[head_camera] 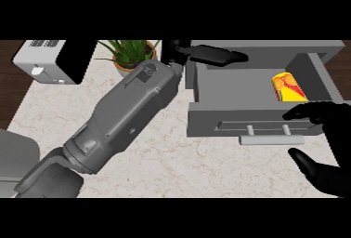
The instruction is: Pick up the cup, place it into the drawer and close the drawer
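The yellow-and-red printed cup [289,87] was already laid in the open grey drawer [237,88]; only closing remained. The left hand [205,54] and the right hand [322,139] were held open, fingers empty.

Cup [290,87] yellow w/ red-orange pattern; drawer [240,88] grey; counter [198,162] beige marble.

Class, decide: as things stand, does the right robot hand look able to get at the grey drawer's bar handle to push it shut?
Probably yes: the right robot hand is open beside the bar handle, with nothing between them.
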Robot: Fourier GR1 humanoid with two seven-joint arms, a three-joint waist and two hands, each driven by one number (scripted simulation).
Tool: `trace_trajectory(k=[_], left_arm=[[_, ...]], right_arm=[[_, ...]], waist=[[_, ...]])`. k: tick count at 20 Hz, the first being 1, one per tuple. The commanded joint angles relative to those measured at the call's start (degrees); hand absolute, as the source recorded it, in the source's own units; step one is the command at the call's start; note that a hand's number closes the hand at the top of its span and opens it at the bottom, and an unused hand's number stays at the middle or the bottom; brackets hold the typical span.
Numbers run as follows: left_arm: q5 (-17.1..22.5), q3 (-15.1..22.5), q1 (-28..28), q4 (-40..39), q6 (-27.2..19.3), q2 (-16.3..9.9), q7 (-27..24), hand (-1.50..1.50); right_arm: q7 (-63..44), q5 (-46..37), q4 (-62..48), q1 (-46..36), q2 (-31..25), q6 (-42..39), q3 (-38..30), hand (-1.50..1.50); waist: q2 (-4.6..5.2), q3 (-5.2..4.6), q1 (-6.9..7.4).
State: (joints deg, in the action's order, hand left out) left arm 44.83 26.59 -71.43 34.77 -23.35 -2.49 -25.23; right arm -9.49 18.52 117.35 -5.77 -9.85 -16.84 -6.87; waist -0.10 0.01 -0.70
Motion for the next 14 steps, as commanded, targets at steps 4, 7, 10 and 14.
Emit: trace_trajectory(k=[4, 7, 10, 14], left_arm=[[0.83, -2.26, 10.02, 12.62, -1.36, -7.07, 1.94, -1.5], [1.75, -3.2, 15.4, 19.63, -1.75, -11.45, 5.57, -1.5], [1.38, -3.21, 23.41, 26.48, -0.28, -14.85, 4.68, -1.5], [1.28, -4.42, 32.35, 35.83, 0.37, -19.97, 7.02, -1.5]], right_arm=[[1.91, -7.61, 1.88, 3.27, -4.86, -4.87, 1.45, 1.5], [-0.15, -9.34, 4.04, 3.71, -6.14, -4.84, 1.78, 1.5], [1.19, -12.83, 2.41, 4.48, -7.02, -6.59, 3.32, 1.5], [-0.99, -15.23, 1.89, 2.95, -6.92, -5.3, 3.37, 1.5]], waist=[[-0.64, -0.05, 2.41], [-0.63, -0.04, 2.32], [-0.43, -0.03, 2.31], [-0.23, -0.02, 1.82]])
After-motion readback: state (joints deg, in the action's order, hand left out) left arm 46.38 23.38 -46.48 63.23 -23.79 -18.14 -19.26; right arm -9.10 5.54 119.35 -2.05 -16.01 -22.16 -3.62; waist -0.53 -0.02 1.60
